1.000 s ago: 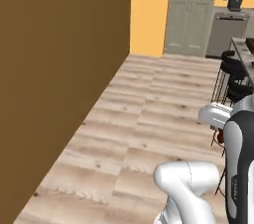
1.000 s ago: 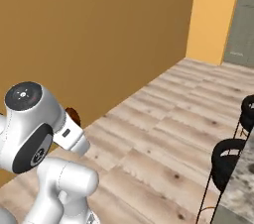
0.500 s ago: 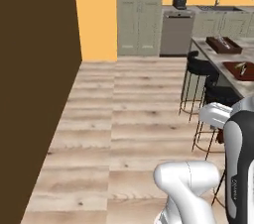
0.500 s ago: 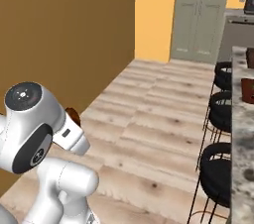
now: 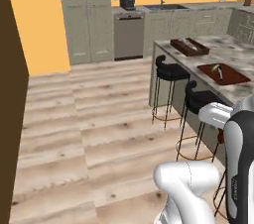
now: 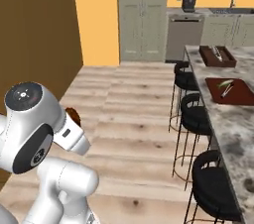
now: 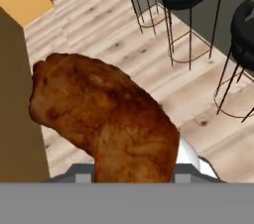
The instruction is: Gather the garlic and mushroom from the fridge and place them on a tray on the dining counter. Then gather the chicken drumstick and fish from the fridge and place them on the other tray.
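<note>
A brown roasted chicken drumstick (image 7: 104, 119) sits close before the hand view, with my gripper (image 6: 73, 122) shut on it; the fingers show on either side of the meat. A bit of the drumstick (image 6: 74, 115) peeks out beside my arm. On the dining counter (image 5: 233, 54) lies the flat reddish tray (image 5: 224, 74) with small pale items I cannot tell apart. Farther back stands the other tray (image 5: 188, 46), deep and dark, with a pale slender fish (image 6: 217, 50) in it. The fridge is out of view.
Black round stools (image 5: 169, 69) line the counter's near side (image 6: 197, 115). A brown wall (image 6: 34, 44) stands at the left. Olive cabinets, a dishwasher (image 5: 128, 34) and a coffee machine (image 6: 189, 0) are along the orange back wall. Bare wooden floor (image 5: 99, 129) lies in between.
The whole picture has swung from the brown wall toward the kitchen and dining counter, so the base has turned. The drumstick stays in my grip.
</note>
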Controlling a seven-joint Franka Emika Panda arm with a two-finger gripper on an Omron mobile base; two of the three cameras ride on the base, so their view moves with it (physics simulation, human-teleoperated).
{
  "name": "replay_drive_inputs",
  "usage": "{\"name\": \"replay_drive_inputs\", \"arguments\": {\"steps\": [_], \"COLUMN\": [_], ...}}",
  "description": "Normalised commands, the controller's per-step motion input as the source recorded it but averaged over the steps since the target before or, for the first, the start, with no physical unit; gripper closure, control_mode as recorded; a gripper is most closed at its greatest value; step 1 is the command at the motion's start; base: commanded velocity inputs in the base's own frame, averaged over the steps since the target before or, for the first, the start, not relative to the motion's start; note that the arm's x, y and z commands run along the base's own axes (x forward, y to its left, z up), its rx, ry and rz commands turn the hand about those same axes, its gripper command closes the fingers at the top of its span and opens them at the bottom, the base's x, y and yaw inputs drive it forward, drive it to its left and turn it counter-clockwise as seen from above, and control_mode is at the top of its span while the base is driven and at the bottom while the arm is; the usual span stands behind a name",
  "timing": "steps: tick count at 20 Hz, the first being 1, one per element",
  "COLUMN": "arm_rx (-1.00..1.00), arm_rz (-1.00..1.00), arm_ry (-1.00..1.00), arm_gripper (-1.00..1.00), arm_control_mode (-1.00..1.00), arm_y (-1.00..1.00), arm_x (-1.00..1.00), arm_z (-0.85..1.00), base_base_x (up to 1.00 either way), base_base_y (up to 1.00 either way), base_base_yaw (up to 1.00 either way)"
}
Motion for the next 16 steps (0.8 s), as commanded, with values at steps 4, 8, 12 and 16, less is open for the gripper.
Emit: {"name": "replay_drive_inputs", "arguments": {"steps": [4, 8, 12, 16], "arm_rx": [0.0, 0.0, 0.0, 0.0], "arm_rz": [0.0, 0.0, 0.0, 0.0], "arm_ry": [0.0, 0.0, 0.0, 0.0], "arm_gripper": [1.0, 1.0, 1.0, 1.0], "arm_control_mode": [1.0, 1.0, 1.0, 1.0], "arm_y": [0.0, 0.0, 0.0, 0.0], "arm_x": [0.0, 0.0, 0.0, 0.0], "arm_z": [0.0, 0.0, 0.0, 0.0], "base_base_x": [0.86, 0.89, 0.91, 0.88], "base_base_y": [0.51, 0.43, 0.45, 0.48], "base_base_yaw": [-0.47, -0.45, -0.44, -0.46]}}
